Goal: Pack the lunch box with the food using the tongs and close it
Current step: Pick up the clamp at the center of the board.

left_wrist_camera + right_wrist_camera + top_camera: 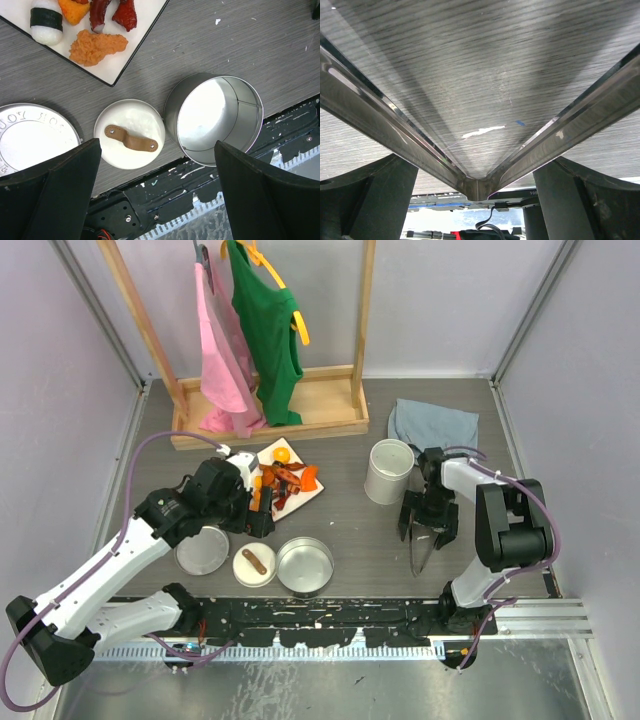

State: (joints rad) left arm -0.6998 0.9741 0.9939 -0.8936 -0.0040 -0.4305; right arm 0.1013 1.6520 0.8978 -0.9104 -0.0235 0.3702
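Note:
The silver tongs (420, 555) lie on the table at the right, their joined end (478, 187) toward the near edge. My right gripper (428, 528) stands open astride their two arms, fingers (370, 200) outside the V. The food (288, 478) sits on a white square plate (142, 25). The lunch box parts lie in front of it: an open shallow tin (215, 117), a flat embossed lid (35, 135), a small white round lid (129, 140) with a brown strap handle, and a tall steel cup (389, 471). My left gripper (157, 200) hovers open and empty above them.
A wooden rack (270, 410) with pink and green garments stands at the back. A folded blue cloth (433, 425) lies behind the tall cup. The black mounting rail (330, 615) runs along the near edge, just below the tin.

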